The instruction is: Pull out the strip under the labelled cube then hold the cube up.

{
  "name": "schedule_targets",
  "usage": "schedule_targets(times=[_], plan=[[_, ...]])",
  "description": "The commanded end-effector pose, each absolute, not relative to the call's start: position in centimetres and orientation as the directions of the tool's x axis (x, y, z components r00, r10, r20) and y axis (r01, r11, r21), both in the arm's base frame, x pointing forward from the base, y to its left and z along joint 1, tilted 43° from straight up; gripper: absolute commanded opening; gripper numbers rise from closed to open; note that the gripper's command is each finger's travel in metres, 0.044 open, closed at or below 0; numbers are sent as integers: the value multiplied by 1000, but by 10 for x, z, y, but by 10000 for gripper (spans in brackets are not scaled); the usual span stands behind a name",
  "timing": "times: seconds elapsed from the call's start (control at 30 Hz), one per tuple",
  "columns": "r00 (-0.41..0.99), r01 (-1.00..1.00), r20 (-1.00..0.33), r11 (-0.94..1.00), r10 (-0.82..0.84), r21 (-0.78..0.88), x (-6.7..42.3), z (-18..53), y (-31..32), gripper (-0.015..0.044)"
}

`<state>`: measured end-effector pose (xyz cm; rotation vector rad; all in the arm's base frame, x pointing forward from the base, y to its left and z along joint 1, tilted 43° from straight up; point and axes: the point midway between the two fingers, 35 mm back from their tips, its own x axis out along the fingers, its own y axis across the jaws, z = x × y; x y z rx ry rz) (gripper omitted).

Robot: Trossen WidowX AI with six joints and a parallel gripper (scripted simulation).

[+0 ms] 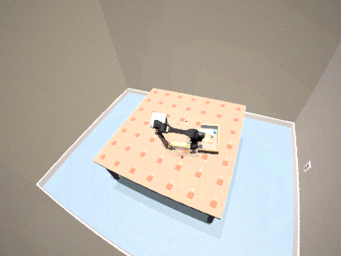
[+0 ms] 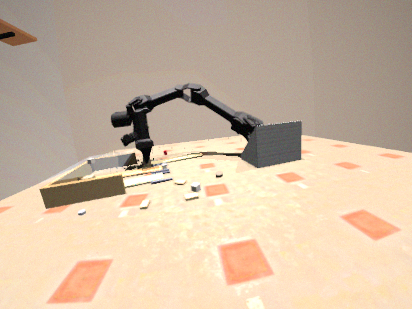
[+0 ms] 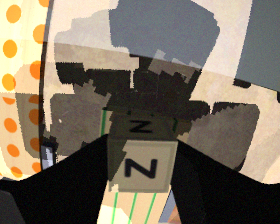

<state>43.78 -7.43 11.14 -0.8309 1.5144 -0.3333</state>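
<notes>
On the patterned table (image 2: 300,219), seen from the exterior view, a shallow open tray (image 2: 82,189) with a tan front wall sits at the left; what lies inside it is too small and shadowed to make out here, though the top view shows a small blue spot (image 1: 215,130) near one corner of the tray. Just right of it, pale strips (image 2: 147,179) lie side by side, and the dark arm (image 2: 185,96) plants its tool (image 2: 145,160) straight down at their far side. Small loose blocks (image 2: 195,186) are scattered on the table beside the strips, and the arm's grey base (image 2: 274,143) stands at the right. From the wrist view, the labelled cube (image 3: 144,166), marked N, rests on a pale strip with green lines (image 3: 125,218), framed by the two dark fingers, which are half-drawn in around it; whether they actually grip the cube cannot be told.
</notes>
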Motion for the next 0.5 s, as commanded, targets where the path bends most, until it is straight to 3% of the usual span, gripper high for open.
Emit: schedule_targets(times=[0.0, 0.13, 0.47], plan=[[78, -296, -739, 693, -669, -658, 438, 112, -74, 85], [77, -297, -740, 693, -669, -657, 432, 113, -69, 0], [72, -300, -739, 692, -670, -656, 389, 125, -41, 0]])
